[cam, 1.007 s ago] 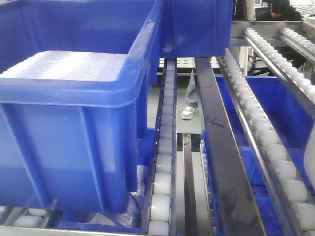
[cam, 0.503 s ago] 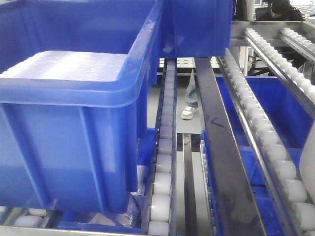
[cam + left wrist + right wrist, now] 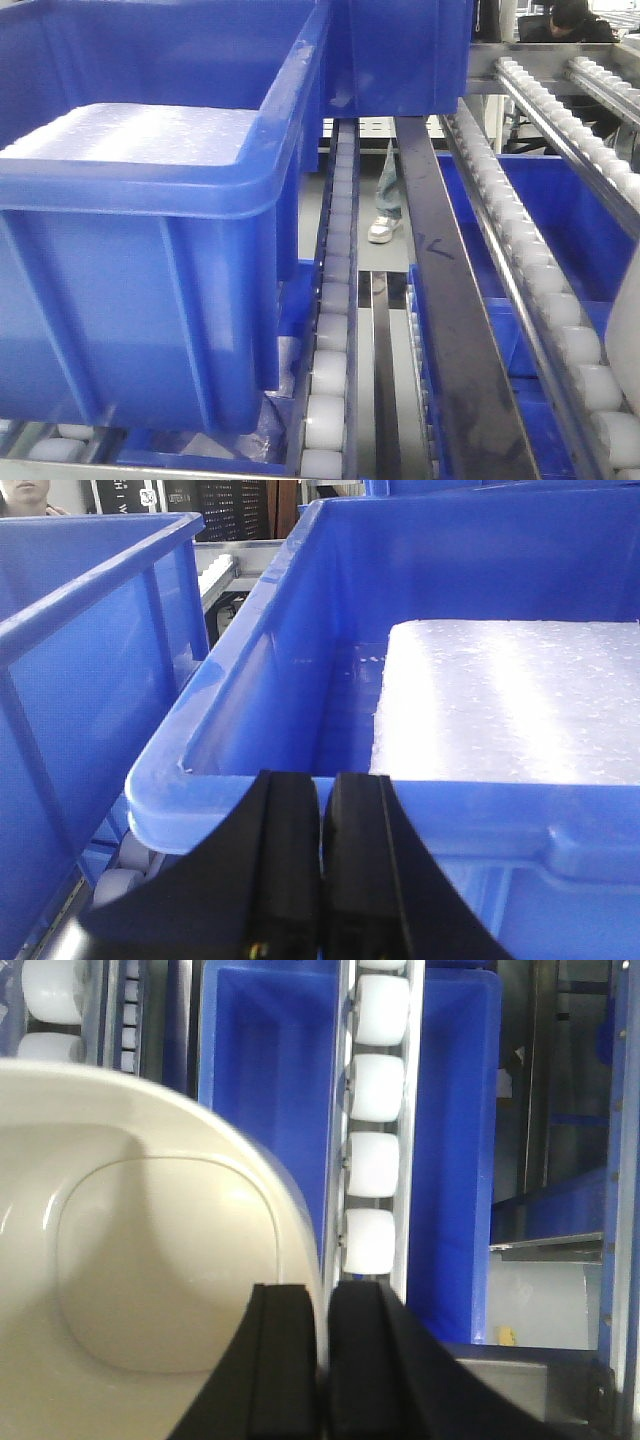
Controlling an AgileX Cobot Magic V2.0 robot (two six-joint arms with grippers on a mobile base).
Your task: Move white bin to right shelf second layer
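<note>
The white bin point(image 3: 140, 1260) fills the left of the right wrist view, its cream inside facing the camera. My right gripper point(image 3: 323, 1305) is shut on its rim, one finger inside the wall and one outside. In the front view only a pale sliver of the bin point(image 3: 628, 345) shows at the right edge, beside a row of white rollers point(image 3: 560, 320) of the right shelf. A roller row point(image 3: 372, 1160) also runs just right of the bin's rim. My left gripper point(image 3: 322, 790) is shut with nothing in it, just before a blue crate's rim point(image 3: 480, 810).
A big blue crate point(image 3: 150, 300) holding a white foam slab point(image 3: 140, 135) stands on the left rollers. More blue crates point(image 3: 265, 1090) sit on the level below. A dark steel rail point(image 3: 440, 300) runs down the middle. A person's legs point(image 3: 387, 200) stand behind the racks.
The white bin's edge has come a little further into the front view from the right. The blue crate and rails have not moved.
</note>
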